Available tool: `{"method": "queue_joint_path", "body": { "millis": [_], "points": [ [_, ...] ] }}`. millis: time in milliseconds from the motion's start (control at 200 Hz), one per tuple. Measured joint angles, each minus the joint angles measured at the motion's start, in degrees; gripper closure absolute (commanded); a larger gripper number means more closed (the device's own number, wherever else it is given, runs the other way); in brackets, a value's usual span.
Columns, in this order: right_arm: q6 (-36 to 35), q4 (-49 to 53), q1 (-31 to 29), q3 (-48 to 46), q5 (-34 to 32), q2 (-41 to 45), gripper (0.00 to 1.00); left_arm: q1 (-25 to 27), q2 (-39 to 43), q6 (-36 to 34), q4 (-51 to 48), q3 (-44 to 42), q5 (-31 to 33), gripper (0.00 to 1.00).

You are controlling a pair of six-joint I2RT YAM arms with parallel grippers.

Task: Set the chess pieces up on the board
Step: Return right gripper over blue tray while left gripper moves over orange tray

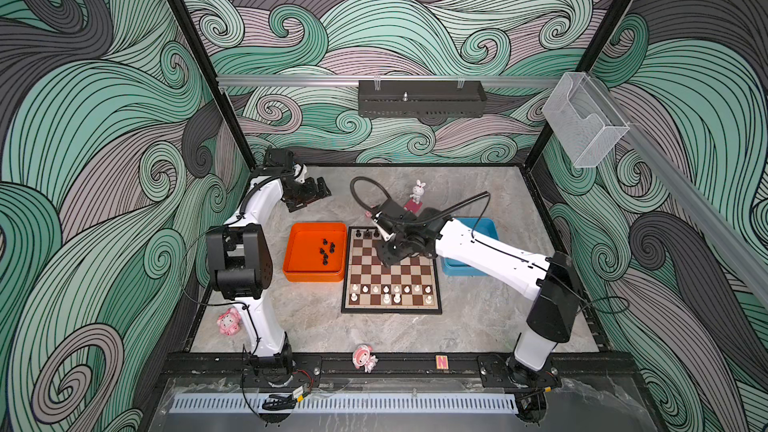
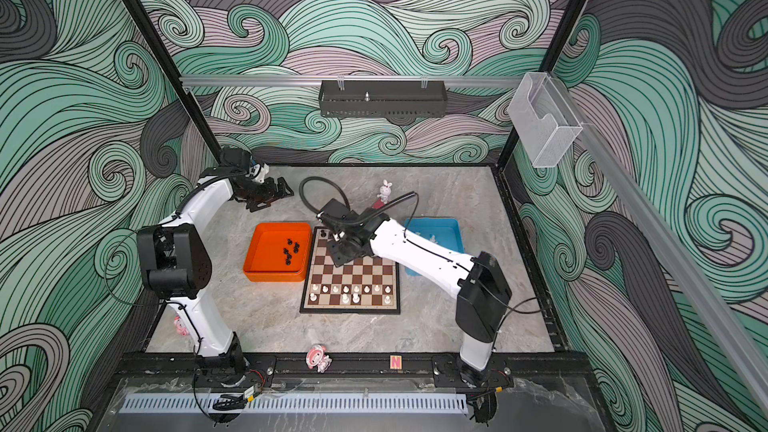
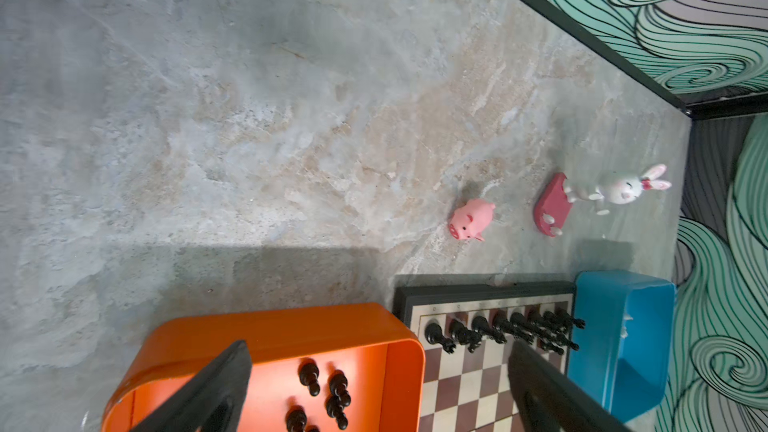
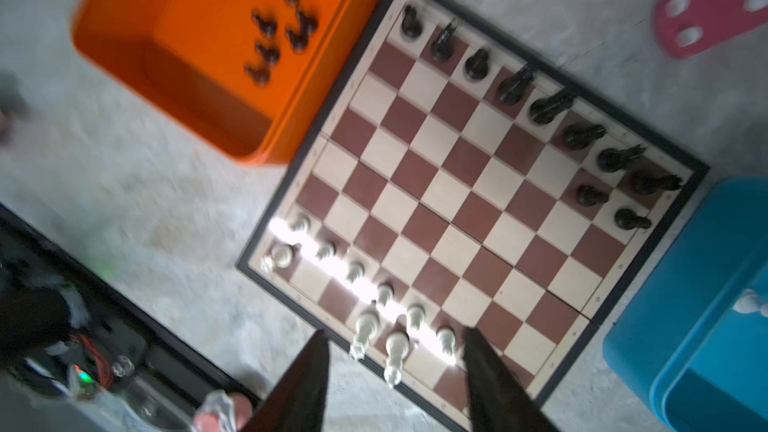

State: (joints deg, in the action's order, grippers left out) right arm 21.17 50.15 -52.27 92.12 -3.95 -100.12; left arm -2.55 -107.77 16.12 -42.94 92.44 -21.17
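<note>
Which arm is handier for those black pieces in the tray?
Left: the open left tool faces the orange plastic tray of black chess pieces; the right tool is over the checkered chessboard.

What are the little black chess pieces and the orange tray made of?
The black chess pieces look like shiny plastic: tiny highlights glint on them. The orange tray seems smooth plastic too, judging by rounded corners and sheen.
</note>
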Motion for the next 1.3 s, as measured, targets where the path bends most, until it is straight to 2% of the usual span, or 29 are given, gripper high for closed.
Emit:
{"method": "queue_joint_path", "body": {
  "millis": [25, 40, 310, 385, 475, 610, 660, 731, 996, 1301],
  "points": [
    [-0.3, -0.3, 1.4, 0.2, -0.1, 0.5, 0.02, 0.0, 0.1, 0.2, -0.2, -0.1, 0.7, 0.01],
    [-0.2, -0.5, 2.5, 0.3, -0.2, 0.9, 0.01, 0.1, 0.2, 0.3, -0.2, -0.3, 1.1, 0.01],
    [-0.2, -3.3, 22.2, -3.6, -0.5, 8.9, 0.01, 3.3, 6.5, 4.2, -5.9, -9.8, 12.0, 0.02],
    [-1.0, -3.8, 26.0, -5.8, 0.3, 11.3, 0.01, 4.7, 8.7, 4.8, -7.3, -12.2, 14.8, 0.05],
    [-1.9, -4.1, 29.4, -7.6, 1.9, 12.5, 0.02, 6.2, 9.6, 5.5, -8.5, -13.8, 17.0, 0.15],
    [-3.2, -4.5, 31.9, -10.0, 4.1, 12.7, 0.03, 7.0, 8.5, 5.9, -9.4, -14.5, 18.7, 0.32],
    [-3.6, -4.5, 32.2, -10.9, 4.8, 12.7, 0.04, 7.2, 8.0, 5.9, -9.4, -14.5, 19.1, 0.44],
    [-4.1, -4.6, 32.4, -11.8, 5.6, 12.7, 0.05, 7.6, 6.7, 6.0, -9.4, -14.5, 19.3, 0.52],
    [-4.7, -4.7, 33.6, -13.1, 7.6, 12.1, 0.05, 9.4, 1.0, 5.9, -9.4, -14.3, 19.2, 0.53],
    [-4.7, -5.0, 35.1, -14.5, 8.6, 11.6, 0.05, 10.2, -0.9, 5.6, -9.4, -14.1, 19.3, 0.58]
  ]
}}
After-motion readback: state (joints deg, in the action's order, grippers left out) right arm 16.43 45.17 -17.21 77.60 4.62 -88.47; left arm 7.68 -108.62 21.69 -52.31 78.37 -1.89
